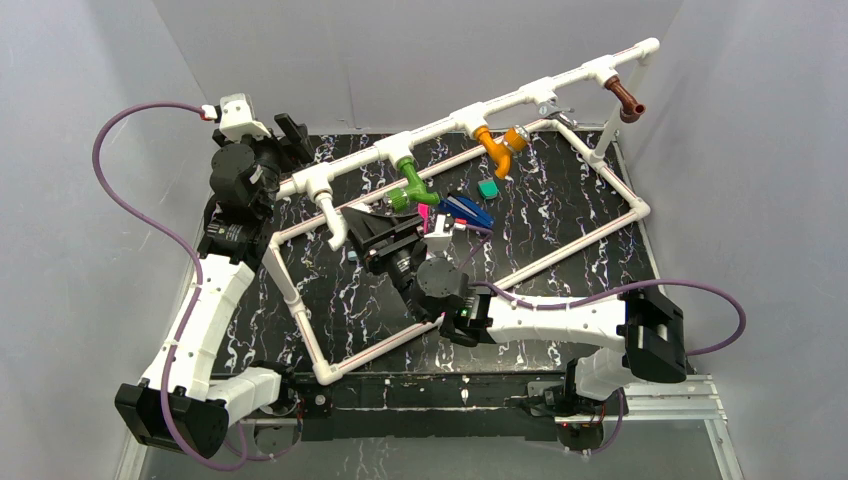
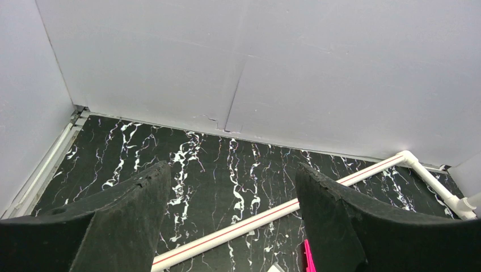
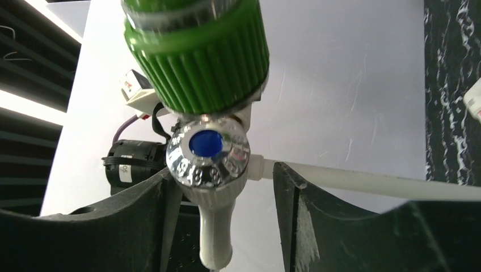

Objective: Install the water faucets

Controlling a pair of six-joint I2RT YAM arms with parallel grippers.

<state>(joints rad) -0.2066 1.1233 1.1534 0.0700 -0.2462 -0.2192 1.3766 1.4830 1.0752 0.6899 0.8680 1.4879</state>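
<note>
From above, the white pipe frame climbs from 9 o'clock to 1 o'clock over the black marbled mat. All five taps hang from its tee fittings. The white faucet is nearest 9 o'clock, followed by the green faucet, the orange faucet, the silver faucet and the brown faucet at 1 o'clock.

A blue piece, a small green block and a pink piece lie on the mat below the green and orange taps. The left arm rises along the 9 o'clock edge, and the left gripper sits at 10 o'clock past the pipe's low end, well apart from every tap. The right arm reaches from 4 o'clock to the centre. The right gripper is tucked under the pipe between the white and green taps, and its jaws are visible beside the white tap.

The left wrist view gives what the top view cannot. Its fingers stand wide apart with nothing between them, over mat, a red-striped frame pipe and the grey wall.

The right wrist view is a close-up. The green tap's ribbed end fills 12 o'clock, and the white tap's chrome knob with a blue centre sits between the fingers, spout pointing to 6 o'clock. The 9 o'clock finger is just beside the knob, and I cannot tell whether it touches. The 3 o'clock finger stands clear of the knob, so the jaws are released.
</note>
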